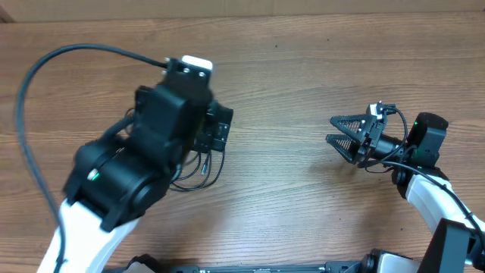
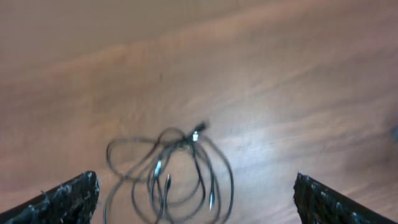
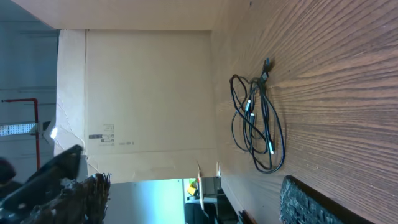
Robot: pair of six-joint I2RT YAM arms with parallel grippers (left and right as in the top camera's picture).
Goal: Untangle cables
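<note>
The cables (image 2: 171, 174) lie as a small looped bundle of thin black cords with metal plug ends on the wooden table, blurred in the left wrist view. My left gripper (image 2: 196, 205) hovers over them, open wide, its fingers (image 2: 68, 199) far apart and holding nothing. From overhead the left arm hides most of the cables (image 1: 206, 173), and only a few loops show beside it. My right gripper (image 1: 332, 129) stands open at the right of the table, well away from the bundle. In the right wrist view the cables (image 3: 256, 124) lie far ahead of the right gripper (image 3: 193, 202).
A thick black wire (image 1: 30, 76) fixed to the left arm arcs over the table's left side. A cardboard wall (image 3: 149, 93) stands along the table's far edge. Bare wood lies between the two arms.
</note>
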